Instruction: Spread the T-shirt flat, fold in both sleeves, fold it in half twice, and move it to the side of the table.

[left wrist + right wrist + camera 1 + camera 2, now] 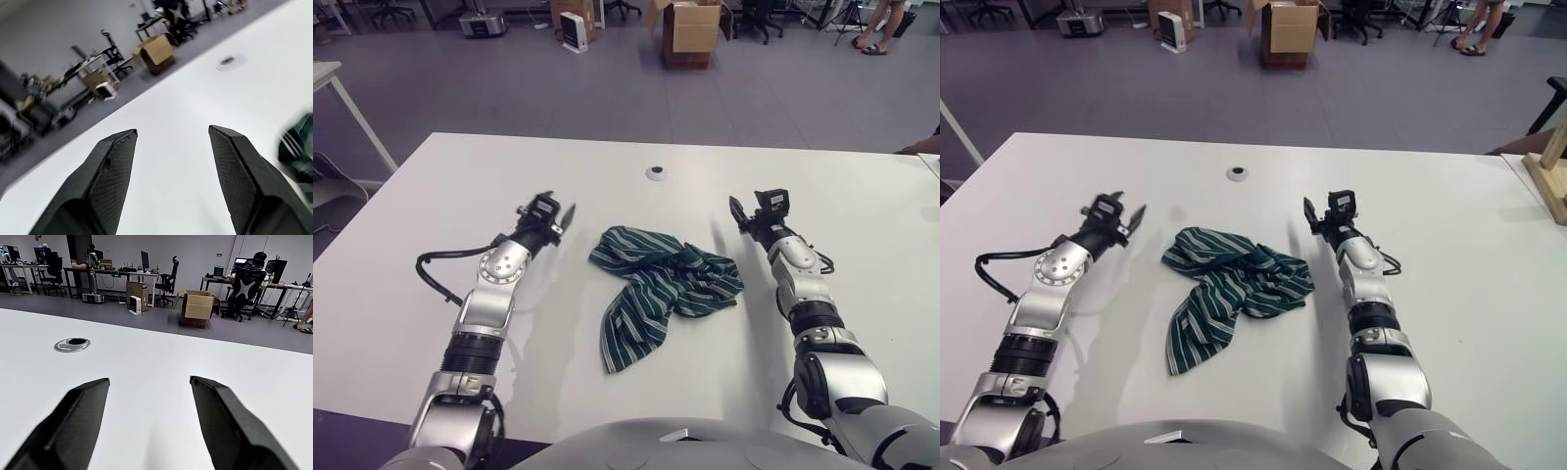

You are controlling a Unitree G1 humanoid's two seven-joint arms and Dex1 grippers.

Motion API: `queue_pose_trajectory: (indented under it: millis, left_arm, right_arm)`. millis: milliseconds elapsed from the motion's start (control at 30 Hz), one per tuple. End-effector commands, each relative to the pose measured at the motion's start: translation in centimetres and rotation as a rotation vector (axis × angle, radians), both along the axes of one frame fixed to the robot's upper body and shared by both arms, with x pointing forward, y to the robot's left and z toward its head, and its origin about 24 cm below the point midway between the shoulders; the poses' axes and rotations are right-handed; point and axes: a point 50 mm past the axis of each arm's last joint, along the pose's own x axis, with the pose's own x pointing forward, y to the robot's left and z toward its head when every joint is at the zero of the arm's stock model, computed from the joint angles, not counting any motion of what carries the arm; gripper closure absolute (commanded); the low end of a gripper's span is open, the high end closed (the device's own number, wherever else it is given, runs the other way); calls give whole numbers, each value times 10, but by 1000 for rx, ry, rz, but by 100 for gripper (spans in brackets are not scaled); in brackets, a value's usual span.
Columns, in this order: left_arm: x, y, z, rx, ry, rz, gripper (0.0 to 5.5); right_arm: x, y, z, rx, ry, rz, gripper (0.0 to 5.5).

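Note:
A dark green T-shirt with white stripes (pixel 658 287) lies crumpled in a heap at the middle of the white table (pixel 431 215), one end trailing toward the front edge. My left gripper (pixel 558 216) hovers just left of the heap, open and holding nothing; its black fingers (pixel 115 171) frame bare tabletop, with an edge of the T-shirt (pixel 298 152) beside them. On the other side of the cloth my right gripper (pixel 745 209) is also open and holding nothing, and its fingers (pixel 222 416) point across the table toward the far edge.
A small round grommet (pixel 656 172) sits in the tabletop beyond the shirt. Bare table surface extends on both sides of the cloth. A wooden object (pixel 1549 176) stands at the table's far right edge. Cardboard boxes (pixel 690 29) and chairs stand on the floor behind.

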Motion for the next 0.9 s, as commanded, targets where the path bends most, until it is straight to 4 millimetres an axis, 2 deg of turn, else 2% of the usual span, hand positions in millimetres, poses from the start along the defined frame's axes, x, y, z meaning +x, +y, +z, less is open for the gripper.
queue_pose_trajectory:
  millis: [33,133,633,733,833,900]
  left_arm:
    - [-8,-16,-16,155,66,-174,282]
    - [-8,-30,-16,160,70,-248,282]
    - [1,-42,-14,193,51,-315,545]
    - [0,-43,-14,194,51,-322,545]
    - [-5,-38,-12,186,58,-329,545]
    - [-14,-29,-12,173,85,-340,545]
  right_arm:
    - [4,5,3,-5,-1,11,243]
    - [5,6,3,-11,1,16,243]
    - [6,9,2,-16,5,20,237]
    - [5,8,2,-19,10,44,237]
    - [-4,11,7,19,66,304,237]
    - [-17,4,15,-6,132,516,237]
